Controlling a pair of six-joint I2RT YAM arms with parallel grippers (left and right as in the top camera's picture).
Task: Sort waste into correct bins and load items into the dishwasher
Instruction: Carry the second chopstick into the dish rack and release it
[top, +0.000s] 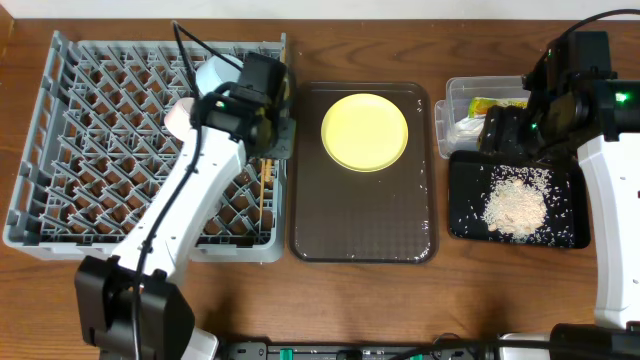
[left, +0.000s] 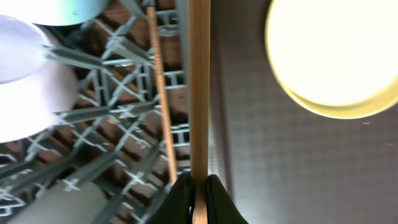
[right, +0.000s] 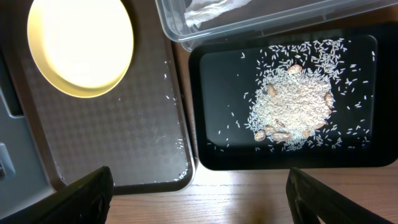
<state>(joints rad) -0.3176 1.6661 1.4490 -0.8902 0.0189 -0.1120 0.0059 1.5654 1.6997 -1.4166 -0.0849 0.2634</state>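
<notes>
My left gripper (left: 198, 198) is shut on a wooden chopstick (left: 199, 93) over the right edge of the grey dish rack (top: 60, 130). A second chopstick (left: 163, 93) lies on the rack lattice, also seen overhead (top: 266, 190). A white bowl (left: 25, 81), a light blue bowl (left: 74, 9) and a cup (left: 65, 202) sit in the rack. The yellow plate (top: 364, 131) rests on the brown tray (top: 360, 225). My right gripper (right: 199, 196) is open and empty above the black tray (top: 570, 235) holding rice scraps (top: 515, 208). The clear tub (top: 455, 95) holds the green-and-yellow wrapper (top: 495, 103) and white paper (top: 468, 128).
Stray rice grains lie on the brown tray's right side (right: 177, 140) and scattered around the black tray's pile (right: 292, 112). Bare wooden table (right: 249, 199) shows below both trays.
</notes>
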